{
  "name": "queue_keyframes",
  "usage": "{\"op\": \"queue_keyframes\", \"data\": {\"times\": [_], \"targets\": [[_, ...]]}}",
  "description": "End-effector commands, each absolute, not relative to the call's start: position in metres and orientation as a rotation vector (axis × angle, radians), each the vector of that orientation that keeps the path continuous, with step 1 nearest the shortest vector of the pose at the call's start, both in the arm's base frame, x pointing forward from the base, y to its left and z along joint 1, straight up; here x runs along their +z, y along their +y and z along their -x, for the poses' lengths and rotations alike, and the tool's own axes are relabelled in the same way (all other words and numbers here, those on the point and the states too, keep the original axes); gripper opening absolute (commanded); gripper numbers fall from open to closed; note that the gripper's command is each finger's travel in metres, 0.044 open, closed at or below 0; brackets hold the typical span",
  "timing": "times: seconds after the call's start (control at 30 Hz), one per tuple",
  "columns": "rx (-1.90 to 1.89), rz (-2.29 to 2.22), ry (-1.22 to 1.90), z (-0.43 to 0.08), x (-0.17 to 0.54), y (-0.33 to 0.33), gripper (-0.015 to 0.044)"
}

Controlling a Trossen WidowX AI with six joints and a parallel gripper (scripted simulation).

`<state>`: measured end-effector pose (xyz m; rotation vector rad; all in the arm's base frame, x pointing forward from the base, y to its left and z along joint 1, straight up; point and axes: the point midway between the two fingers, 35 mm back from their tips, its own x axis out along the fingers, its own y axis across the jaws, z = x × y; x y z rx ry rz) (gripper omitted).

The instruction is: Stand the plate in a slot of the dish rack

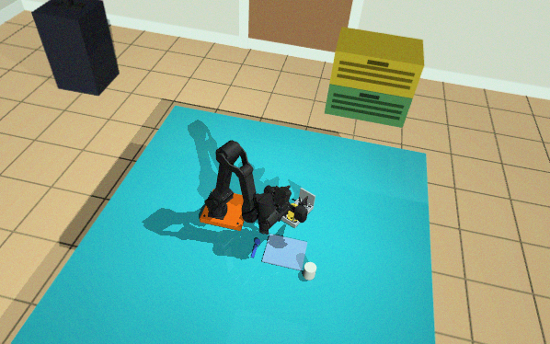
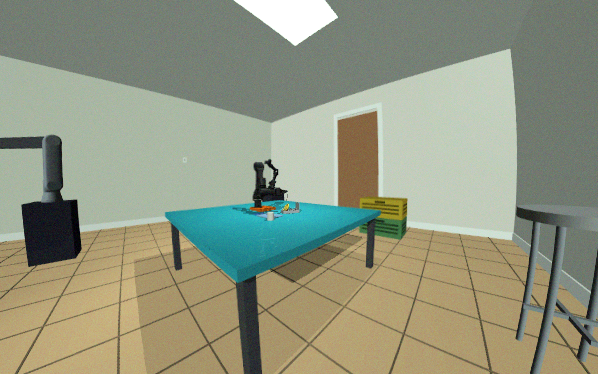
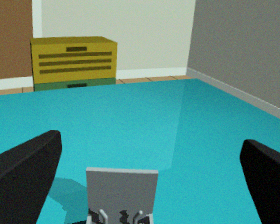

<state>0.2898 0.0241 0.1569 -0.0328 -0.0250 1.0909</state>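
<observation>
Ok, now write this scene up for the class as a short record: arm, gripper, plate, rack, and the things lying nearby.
arm: black, on an orange base, reaching toward the rack
gripper: open, nothing between its fingers
plate: yellow, at the rack, partly hidden from above; exact slot cannot be told
rack: light grey, with an upright panel at one end
nearby: light blue square, blue utensil, white cylinder
surface: turquoise table
</observation>
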Motion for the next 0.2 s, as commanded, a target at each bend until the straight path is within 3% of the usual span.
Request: {"op": "queue_keyframes", "data": {"times": [0.0, 0.17], "targets": [[0.982, 0.031, -0.021, -0.276, 0.172, 0.001, 0.04], [0.81, 0.032, -0.02, -0.253, 0.189, -0.028, 0.04]]}}
